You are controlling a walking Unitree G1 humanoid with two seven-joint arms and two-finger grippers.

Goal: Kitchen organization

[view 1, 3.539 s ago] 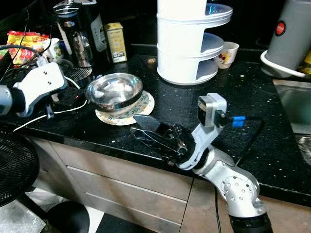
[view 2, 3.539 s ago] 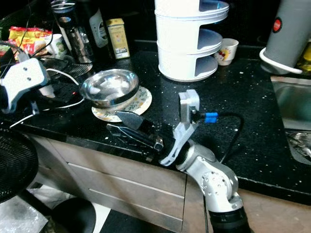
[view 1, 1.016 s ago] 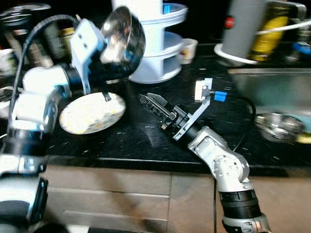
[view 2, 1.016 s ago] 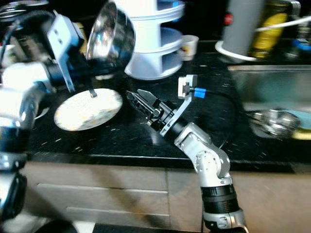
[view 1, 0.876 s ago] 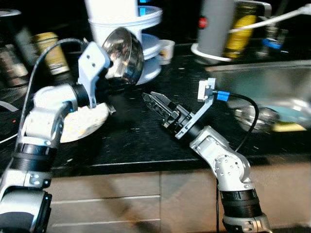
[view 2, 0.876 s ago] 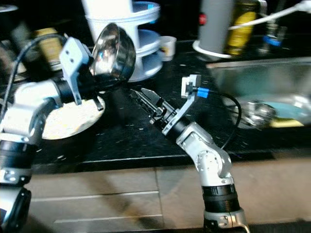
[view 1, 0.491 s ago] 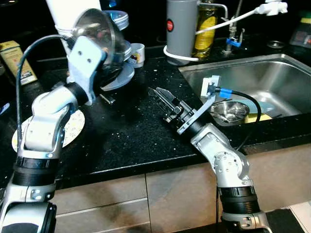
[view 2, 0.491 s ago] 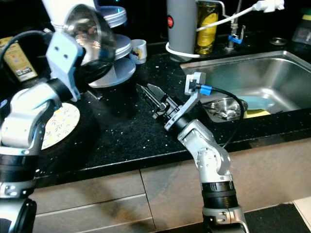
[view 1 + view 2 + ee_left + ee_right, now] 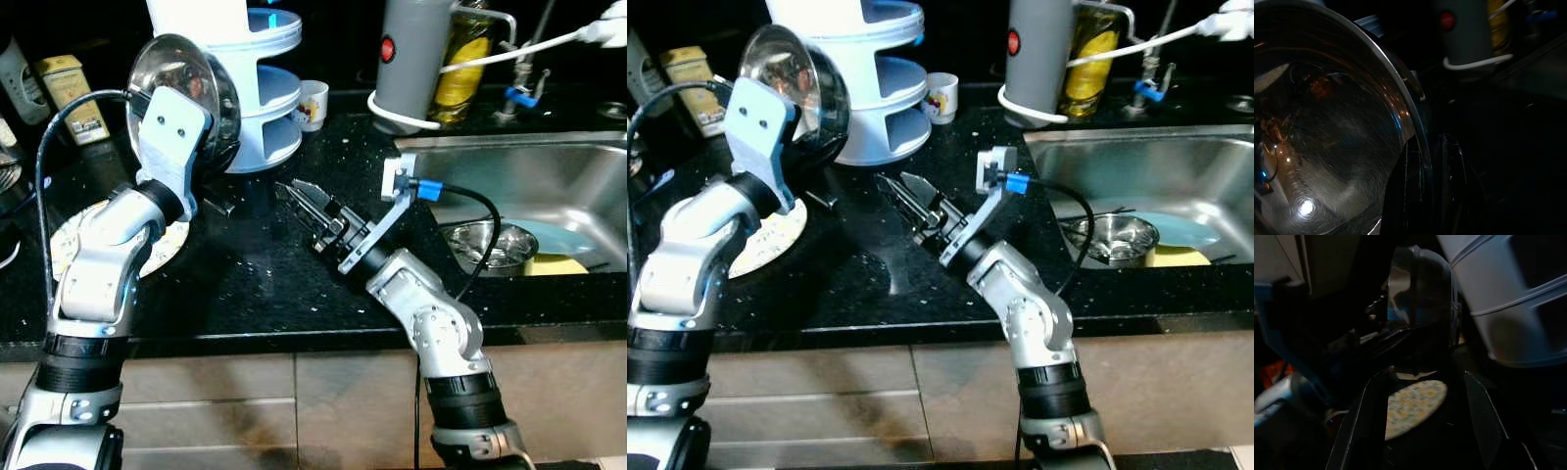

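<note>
I can't read any text from here. The small yellow-green tin (image 9: 73, 85) at far left carries a printed label, but its lettering is too small to make out.

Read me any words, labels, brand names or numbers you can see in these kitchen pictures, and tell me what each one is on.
None can be read.
Yellow tin: printed label, too small.
Grey canister: red round mark, no legible text.
Yellow bottle: label blurred.
Small cup: a picture, no words.
Steel bowl in the left claw: no markings.
</note>
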